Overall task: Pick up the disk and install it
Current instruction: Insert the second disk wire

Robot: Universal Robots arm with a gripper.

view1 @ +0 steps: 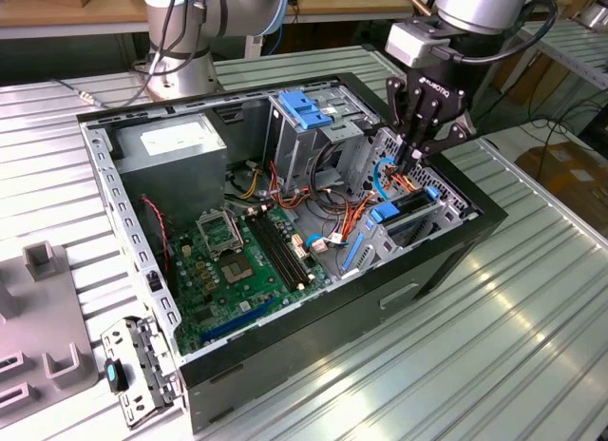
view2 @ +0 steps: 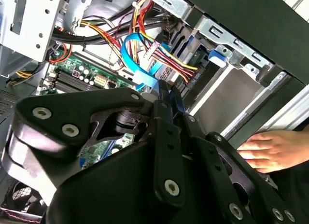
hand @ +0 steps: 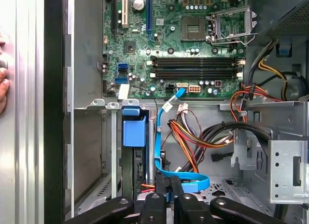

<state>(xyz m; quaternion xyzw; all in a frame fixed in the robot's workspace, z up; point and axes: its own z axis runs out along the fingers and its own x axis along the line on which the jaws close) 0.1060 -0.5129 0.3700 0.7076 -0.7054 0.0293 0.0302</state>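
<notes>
Black hand [hand: 165,197] apparently clenched on blue cable [hand: 186,181], open computer case [view1: 456,256], ribbed metal table [view1: 532,346].

person's hand [view2: 270,149] cut off by edge, disk hidden

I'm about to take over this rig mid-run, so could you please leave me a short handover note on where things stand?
Gripper: fingers shut, lowered inside the open computer case, just above the drive bay at the exterior view's right. In the first wrist view it sits right by the blue cable; I cannot tell whether it pinches anything.
Disk: I cannot make it out with certainty, nor tell whether it is seated in the bay.
Done or left: not settled by these views, so check the bay.
Note: a person's hand rests beyond the case edge.
</notes>
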